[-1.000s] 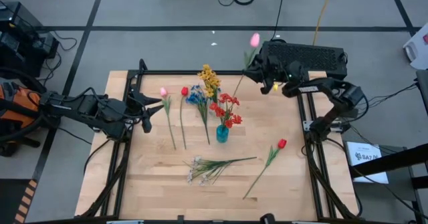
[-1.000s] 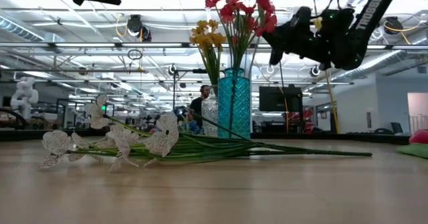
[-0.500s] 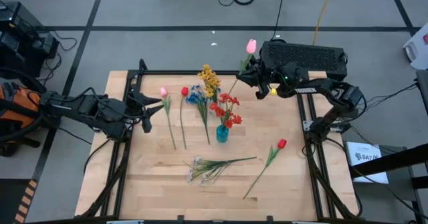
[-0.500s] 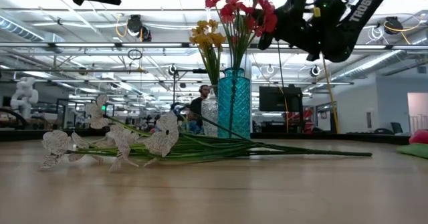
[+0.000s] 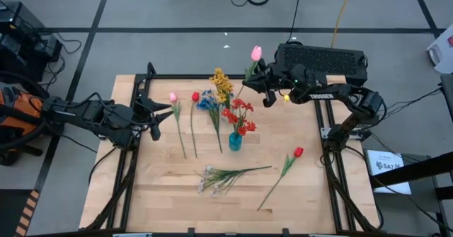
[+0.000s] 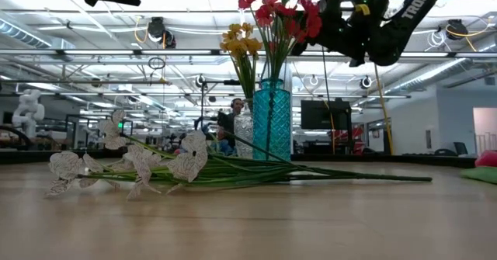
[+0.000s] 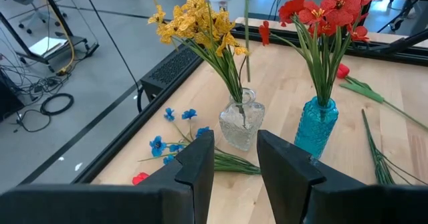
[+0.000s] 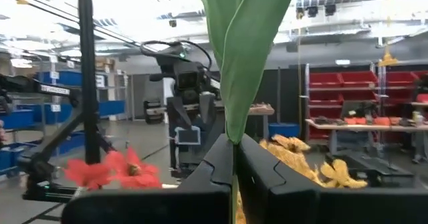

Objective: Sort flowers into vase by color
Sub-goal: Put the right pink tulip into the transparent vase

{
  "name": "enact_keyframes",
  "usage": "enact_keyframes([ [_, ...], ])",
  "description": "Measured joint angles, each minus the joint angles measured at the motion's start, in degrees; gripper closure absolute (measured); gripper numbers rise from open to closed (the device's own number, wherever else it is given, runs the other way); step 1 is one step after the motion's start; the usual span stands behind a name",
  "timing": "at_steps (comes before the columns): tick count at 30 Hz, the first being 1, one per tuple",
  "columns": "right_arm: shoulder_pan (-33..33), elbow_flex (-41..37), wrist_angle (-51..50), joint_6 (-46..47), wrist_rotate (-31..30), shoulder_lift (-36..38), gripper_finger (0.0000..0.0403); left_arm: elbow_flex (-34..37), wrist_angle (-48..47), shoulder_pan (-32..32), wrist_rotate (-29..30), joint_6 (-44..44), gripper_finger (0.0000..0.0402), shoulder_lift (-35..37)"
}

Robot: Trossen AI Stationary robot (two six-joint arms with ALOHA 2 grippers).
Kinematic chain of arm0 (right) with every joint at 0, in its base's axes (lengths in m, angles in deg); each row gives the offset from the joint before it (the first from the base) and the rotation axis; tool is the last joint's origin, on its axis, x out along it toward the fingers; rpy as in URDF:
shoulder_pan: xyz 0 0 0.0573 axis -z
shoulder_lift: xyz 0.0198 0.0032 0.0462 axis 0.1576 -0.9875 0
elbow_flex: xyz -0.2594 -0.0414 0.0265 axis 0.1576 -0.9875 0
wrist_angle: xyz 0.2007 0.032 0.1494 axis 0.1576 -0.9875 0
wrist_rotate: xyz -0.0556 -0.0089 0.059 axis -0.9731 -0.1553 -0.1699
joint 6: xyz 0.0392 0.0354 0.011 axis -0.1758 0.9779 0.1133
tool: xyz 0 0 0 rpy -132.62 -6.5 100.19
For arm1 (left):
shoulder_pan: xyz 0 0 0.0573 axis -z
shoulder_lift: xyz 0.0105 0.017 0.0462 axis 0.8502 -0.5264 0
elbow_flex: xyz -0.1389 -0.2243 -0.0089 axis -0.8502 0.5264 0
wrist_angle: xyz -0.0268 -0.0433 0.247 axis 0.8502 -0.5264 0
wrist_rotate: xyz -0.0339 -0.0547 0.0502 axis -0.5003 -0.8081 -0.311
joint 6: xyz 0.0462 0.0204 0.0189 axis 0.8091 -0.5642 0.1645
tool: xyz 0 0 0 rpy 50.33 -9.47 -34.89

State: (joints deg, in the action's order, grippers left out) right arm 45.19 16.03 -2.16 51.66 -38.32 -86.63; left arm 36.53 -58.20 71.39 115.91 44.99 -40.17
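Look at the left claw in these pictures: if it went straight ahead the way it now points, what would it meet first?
Probably the clear glass vase holding the yellow spray, which sits straight ahead of the open left claw in its wrist view. The blue spray lying nearer seems to lie below that line, though depth is unclear.

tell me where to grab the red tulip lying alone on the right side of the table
Grip the red tulip by its thin green stem, around mid-length, below the leaves. It lies flat on the table, running diagonally from the bloom down toward the front edge, so come straight down from above with the jaws set across the stem. The space around it looks free, and the bloom would likely crush.
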Motion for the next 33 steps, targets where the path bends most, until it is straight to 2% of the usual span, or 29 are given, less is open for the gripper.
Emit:
enact_keyframes([
  [20,-2.93,0.07,-21.42,-16.7,-2.11,-0.01,0.0403,0.0,0.0,0.0,-0.02,-0.02,0.0279,0.0],
  [30,-3.82,0.07,-24.4,-18.87,-2.11,-0.01,0.0403,0.0,0.0,0.0,-0.02,-0.02,0.0279,0.0],
  [33,-4.61,0.07,-25.35,-20.1,-4.96,-0.01,0.0403,0.0,0.0,0.01,-0.02,-0.02,0.0279,0.0],
])
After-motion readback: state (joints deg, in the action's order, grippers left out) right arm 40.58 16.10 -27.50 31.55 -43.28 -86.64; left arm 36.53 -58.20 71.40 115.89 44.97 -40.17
